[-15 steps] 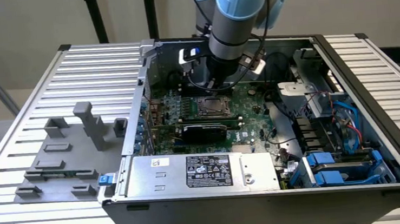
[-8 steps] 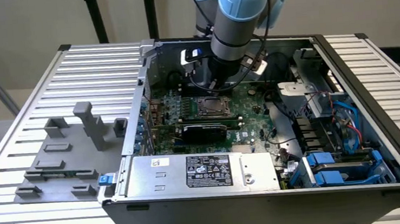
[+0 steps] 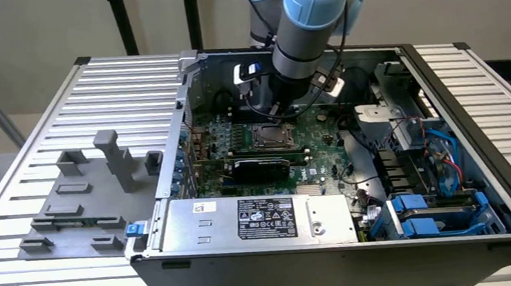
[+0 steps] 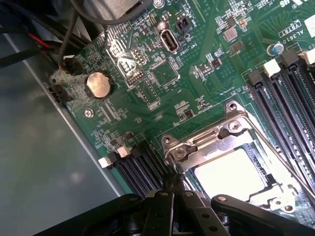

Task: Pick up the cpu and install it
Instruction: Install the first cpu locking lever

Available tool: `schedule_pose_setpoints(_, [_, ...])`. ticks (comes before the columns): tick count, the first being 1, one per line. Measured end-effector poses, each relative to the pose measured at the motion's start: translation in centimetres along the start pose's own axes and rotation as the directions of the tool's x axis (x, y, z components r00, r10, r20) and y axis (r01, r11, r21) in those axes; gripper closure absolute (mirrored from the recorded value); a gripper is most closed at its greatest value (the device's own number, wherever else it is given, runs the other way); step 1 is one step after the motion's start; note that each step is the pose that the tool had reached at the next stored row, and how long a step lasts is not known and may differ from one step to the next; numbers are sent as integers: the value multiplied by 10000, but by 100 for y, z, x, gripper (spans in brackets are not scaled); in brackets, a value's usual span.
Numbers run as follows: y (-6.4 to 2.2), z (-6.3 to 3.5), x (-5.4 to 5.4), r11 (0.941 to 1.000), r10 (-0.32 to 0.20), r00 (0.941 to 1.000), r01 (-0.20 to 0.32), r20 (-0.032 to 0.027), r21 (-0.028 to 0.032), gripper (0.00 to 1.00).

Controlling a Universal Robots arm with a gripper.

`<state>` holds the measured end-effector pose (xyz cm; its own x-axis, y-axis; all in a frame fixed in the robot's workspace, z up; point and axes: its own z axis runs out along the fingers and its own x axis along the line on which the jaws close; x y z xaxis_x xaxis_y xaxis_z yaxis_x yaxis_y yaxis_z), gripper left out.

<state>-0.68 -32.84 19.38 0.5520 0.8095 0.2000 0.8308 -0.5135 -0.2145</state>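
1. The gripper (image 4: 173,189) has its fingers pressed together with nothing between them; the tips sit at the edge of the metal socket frame (image 4: 197,142) on the motherboard (image 4: 147,98)
2. The cpu (image 4: 230,173) lies flat inside that socket frame, pale top facing up, just beside the fingertips
3. Black memory slots (image 4: 283,93) flank the socket frame on two sides; a coin battery (image 4: 98,84) sits well apart from it
4. In the exterior view the arm (image 3: 306,27) reaches steeply down into the open computer case (image 3: 339,246), over the socket; a labelled power supply (image 3: 262,220) fills the case's near edge
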Motion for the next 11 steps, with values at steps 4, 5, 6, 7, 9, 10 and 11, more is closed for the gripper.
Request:
schedule_pose_setpoints(4, [36,-10,-25,10000,-25,10000,26,-46,37,89])
schedule_pose_setpoints(5, [44,-13,-36,10000,-32,10000,32,-48,41,89])
schedule_pose_setpoints(6, [49,-16,-44,10000,-39,10000,40,-48,44,89])
schedule_pose_setpoints(7, [52,-18,-49,10000,-47,10000,47,-55,50,89])
schedule_pose_setpoints(9, [55,-21,-55,10000,-61,10000,61,-73,66,89])
schedule_pose_setpoints(10, [56,-21,-56,9999,-68,9999,68,-79,74,89])
schedule_pose_setpoints(11, [56,-22,-57,9999,-74,9999,75,-85,80,89])
